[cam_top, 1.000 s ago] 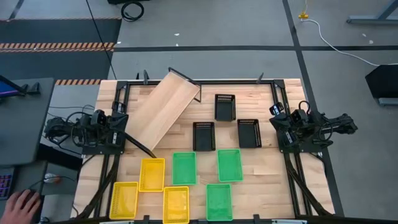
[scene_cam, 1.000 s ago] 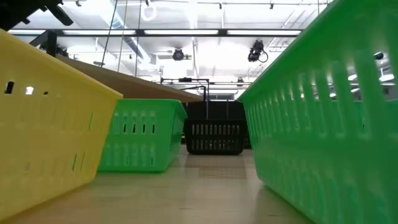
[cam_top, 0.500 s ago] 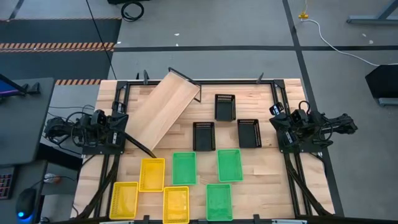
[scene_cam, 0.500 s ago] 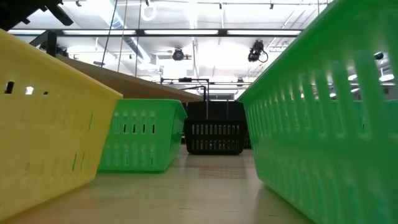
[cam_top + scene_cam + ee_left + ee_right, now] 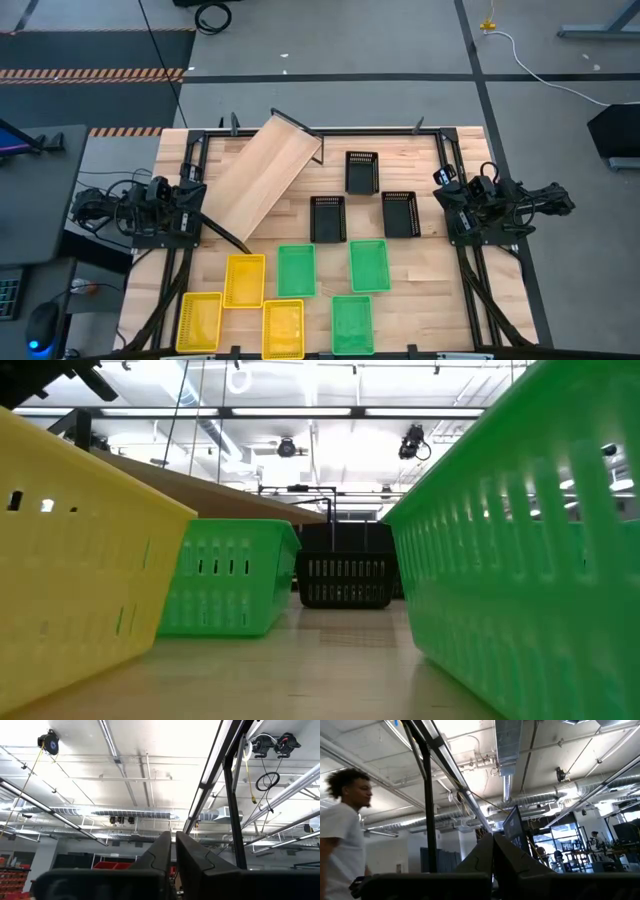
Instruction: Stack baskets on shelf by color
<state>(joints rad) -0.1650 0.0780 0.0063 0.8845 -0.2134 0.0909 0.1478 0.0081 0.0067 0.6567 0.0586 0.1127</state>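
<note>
Baskets: nine small slotted plastic baskets, all on the large light-wood tabletop (image 5: 420, 275), none on the shelf. Three black baskets at about 1 o'clock from table centre: one (image 5: 361, 171) farthest back, one (image 5: 327, 218) and one (image 5: 399, 213) side by side nearer the middle, apart from each other. Three green baskets in the near middle: one (image 5: 296, 270) just beside a yellow one, one (image 5: 368, 264) at its 3 o'clock, one (image 5: 352, 324) at the near edge, 6 o'clock. Three yellow baskets at 7 o'clock: one (image 5: 245, 279), one (image 5: 199, 320) at the near left corner, one (image 5: 284, 327) next to the near green one

Long light-wood shelf board (image 5: 260, 177) lies diagonally at 11 o'clock, nothing on it, one end near the left arm base, other end toward the back edge

Low view: yellow basket wall (image 5: 70, 570) close on one side, green wall (image 5: 520, 550) close on the other, another green basket (image 5: 235, 588) and a black one (image 5: 346, 580) farther back between them

Left gripper (image 5: 173, 851) parked at the table's 9 o'clock edge, pointing up at the ceiling, fingers closed together, holding nothing. Right gripper (image 5: 493, 851) parked at the 3 o'clock edge, also aimed up, fingers pressed together, holding nothing

Person in a white shirt (image 5: 342, 845) visible in the right wrist view, beyond the table
</note>
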